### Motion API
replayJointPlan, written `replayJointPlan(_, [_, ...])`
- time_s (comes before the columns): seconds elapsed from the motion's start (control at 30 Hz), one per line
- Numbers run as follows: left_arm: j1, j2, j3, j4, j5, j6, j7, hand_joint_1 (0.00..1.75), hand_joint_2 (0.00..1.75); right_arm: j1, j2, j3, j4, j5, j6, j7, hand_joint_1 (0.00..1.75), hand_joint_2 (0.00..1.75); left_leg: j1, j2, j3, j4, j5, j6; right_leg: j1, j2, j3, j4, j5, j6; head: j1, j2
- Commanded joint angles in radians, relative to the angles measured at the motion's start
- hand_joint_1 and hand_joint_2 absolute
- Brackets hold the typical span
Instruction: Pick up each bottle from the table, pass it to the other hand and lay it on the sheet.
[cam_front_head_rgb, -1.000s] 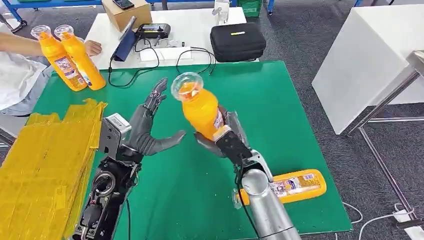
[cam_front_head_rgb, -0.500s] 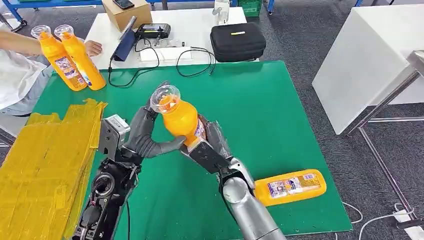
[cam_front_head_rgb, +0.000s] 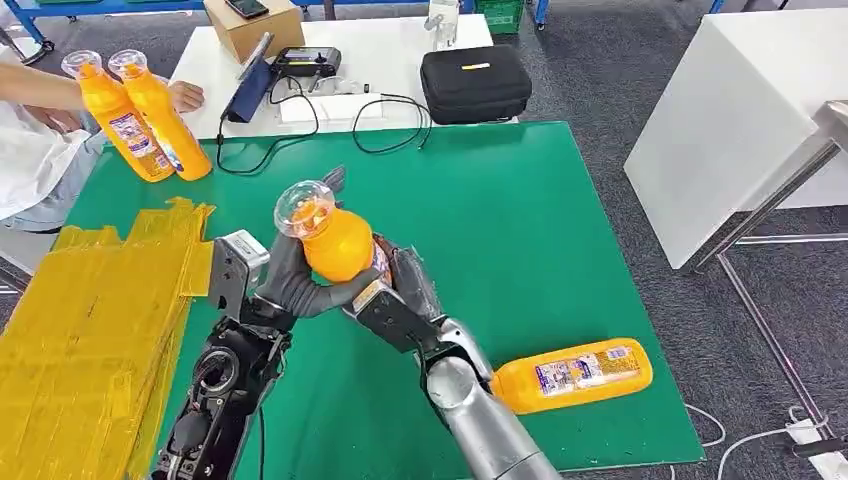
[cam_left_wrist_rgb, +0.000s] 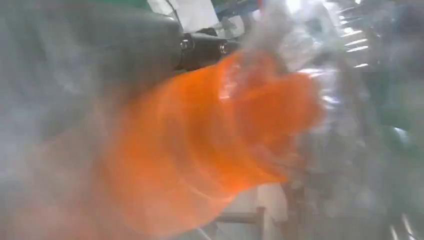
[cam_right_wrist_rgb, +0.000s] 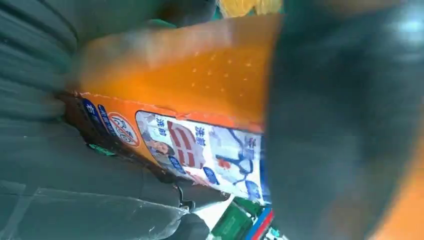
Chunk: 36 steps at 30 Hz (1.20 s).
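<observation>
Above the green table (cam_front_head_rgb: 560, 220), mid-air: an orange bottle (cam_front_head_rgb: 335, 243) was held tilted, clear cap toward the far left.
Right hand (cam_front_head_rgb: 400, 295): gripped the bottle's lower body, fingers wrapped around the label.
Left hand (cam_front_head_rgb: 290, 280): fingers held open behind the bottle's upper body, thumb beneath it; firmness of contact could not be told.
Second bottle (cam_front_head_rgb: 572, 373): lay on its side near the table's front right edge.
Yellow sheet (cam_front_head_rgb: 90, 330): lay at the table's left side.
Far left corner: two upright bottles (cam_front_head_rgb: 140, 115) stood beside a person's hand (cam_front_head_rgb: 185, 95).
</observation>
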Motion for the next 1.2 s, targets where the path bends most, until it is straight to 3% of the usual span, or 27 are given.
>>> replayJointPlan(0.03, [-0.054,0.002,-0.023,0.117,0.044,-0.017,-0.002,0.0,1.75,-0.067,-0.014,0.107,0.075,-0.012,-0.015,0.009,1.75,1.75,0.001,0.0,0.004,0.001,-0.002,0.0,0.001,0.0,0.004,-0.001,-0.001,0.001,0.0,0.0])
replayJointPlan(0.07, [-0.052,-0.001,-0.017,0.117,0.057,-0.018,-0.006,1.1,1.75,-0.068,-0.014,0.11,0.077,-0.014,-0.015,0.01,1.71,1.75,0.0,-0.001,0.003,0.0,-0.001,0.0,0.0,-0.001,0.003,-0.001,-0.001,0.0,0.0,0.0])
replayJointPlan(0.1, [-0.049,-0.003,-0.009,0.112,0.07,-0.016,-0.01,1.75,1.75,-0.069,-0.014,0.112,0.082,-0.017,-0.017,0.011,1.75,1.75,0.0,-0.001,0.002,0.0,-0.001,0.0,0.0,-0.001,0.002,-0.001,-0.001,0.0,0.0,0.0])
replayJointPlan(1.2, [-0.028,-0.011,0.056,0.073,0.12,0.019,-0.004,1.75,1.75,-0.066,-0.014,0.091,0.106,-0.027,-0.027,0.006,1.75,1.75,0.0,0.0,0.002,0.0,-0.001,0.0,0.0,0.0,0.002,-0.001,-0.001,0.0,0.0,0.0])
